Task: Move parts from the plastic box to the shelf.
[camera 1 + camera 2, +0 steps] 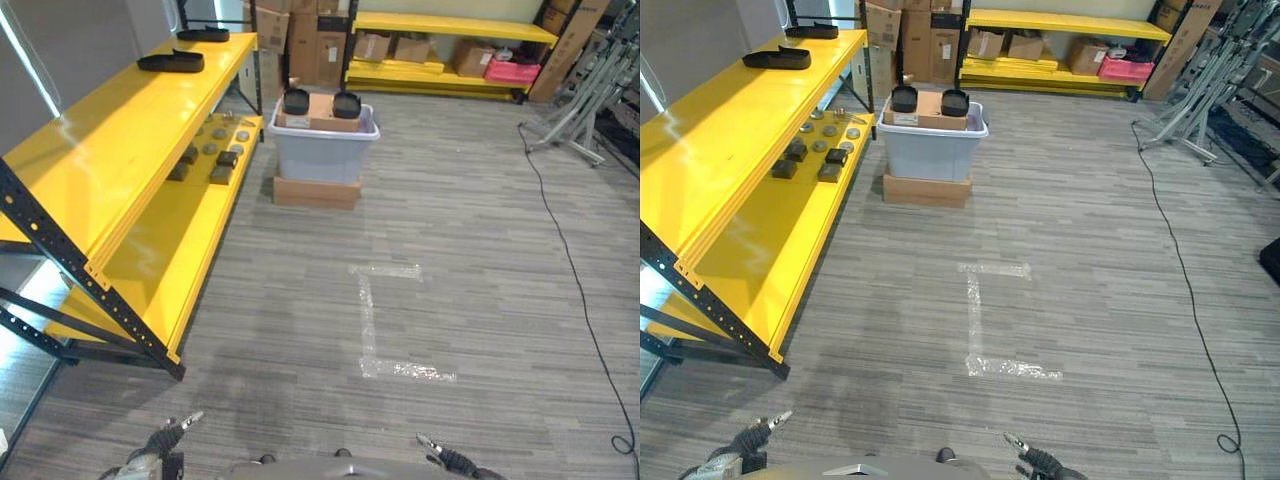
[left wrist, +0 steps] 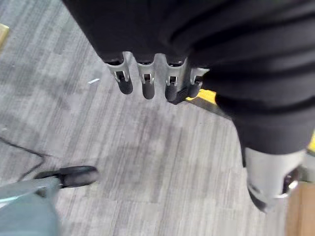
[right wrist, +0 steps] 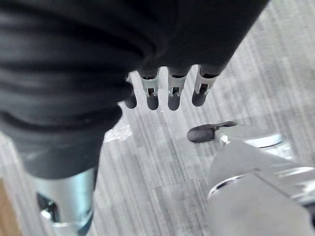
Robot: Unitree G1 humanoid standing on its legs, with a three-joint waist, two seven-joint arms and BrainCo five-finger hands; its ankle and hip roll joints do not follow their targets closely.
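Note:
A grey plastic box (image 1: pixel 322 150) stands on a flat cardboard carton far ahead on the floor. It holds a brown carton with two black parts (image 1: pixel 297 101) on top. The yellow shelf (image 1: pixel 120 140) runs along the left; two black parts (image 1: pixel 171 62) lie on its upper deck and several small dark parts (image 1: pixel 226 159) on the lower deck. My left hand (image 1: pixel 160 442) hangs low at the bottom left, fingers (image 2: pixel 146 81) straight and holding nothing. My right hand (image 1: pixel 448 460) hangs at the bottom right, fingers (image 3: pixel 173 91) straight, also holding nothing. Both are far from the box.
White tape marks (image 1: pixel 375 320) lie on the grey carpet between me and the box. A second yellow shelf (image 1: pixel 450 50) with cartons stands at the back. Metal stands (image 1: pixel 590 90) and a black cable (image 1: pixel 570 260) are on the right.

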